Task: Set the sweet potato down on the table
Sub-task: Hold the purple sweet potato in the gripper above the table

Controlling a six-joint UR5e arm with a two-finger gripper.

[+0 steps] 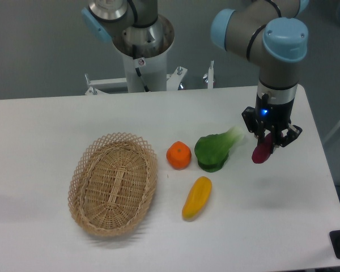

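While your gripper (pixel 270 141) pinches it between the two dark fingers, the sweet potato (pixel 262 152) hangs at the right side of the scene, a slim magenta-purple tuber with a rounded lower end, tilted down and to the left. You can see only its lower part; the upper end is hidden among the fingers. It looks raised above the white worktop (pixel 260 226), with a faint shadow on the smooth surface beneath it, though whether its tip touches you cannot tell.

Just left of it lies a green leafy vegetable (pixel 215 149), glossy and lumpy, with a paler stalk end pointing toward the gripper. Left again sits a round orange fruit (pixel 178 155), its skin slightly dimpled. Nearer to you, below those two, a long yellow-orange vegetable (pixel 197 198) lies at a slant, smooth and blunt at both ends. Farther left rests an oval wicker basket (pixel 114 182), woven in pale straw with an open looped rim. Your arm (pixel 277 51) is grey with light-blue joint caps.
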